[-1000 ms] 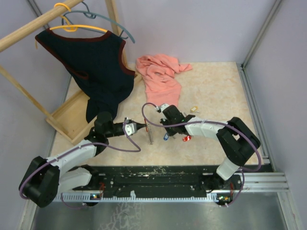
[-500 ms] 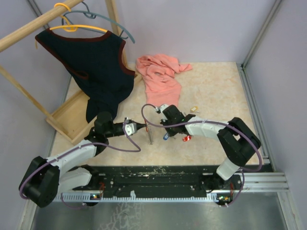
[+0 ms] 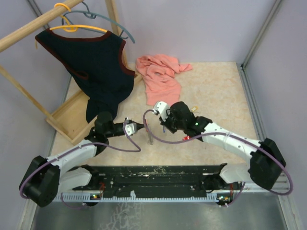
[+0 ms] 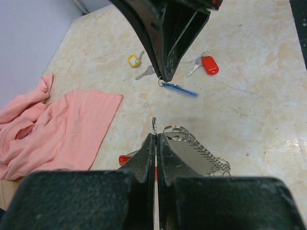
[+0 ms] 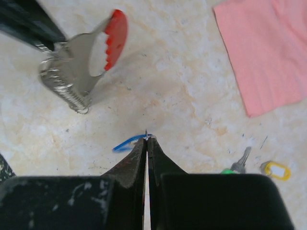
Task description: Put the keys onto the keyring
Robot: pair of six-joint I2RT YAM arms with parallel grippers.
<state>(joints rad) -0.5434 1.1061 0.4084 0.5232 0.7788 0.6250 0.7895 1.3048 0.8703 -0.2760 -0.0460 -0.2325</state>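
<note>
The right gripper [image 5: 146,139], fingers pressed together, pinches the blue-headed metal key [image 5: 128,143] by its ring. In the right wrist view the key's length trails toward 8 o'clock. The left gripper [image 4: 154,138], clamped tight, holds the D-shaped red-and-grey metal keyring [image 5: 76,72]. The keyring sits apart at 11 o'clock from the key, with its red curve facing 1 o'clock. The label on the yellow key tag [image 5: 273,170] is too small to read.

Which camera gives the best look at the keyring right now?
The right wrist view: the keyring faces it, red side and grey metal plain. The left wrist view shows only its edge and wire rings above the left fingers; the top view shows a thin sliver.
</note>
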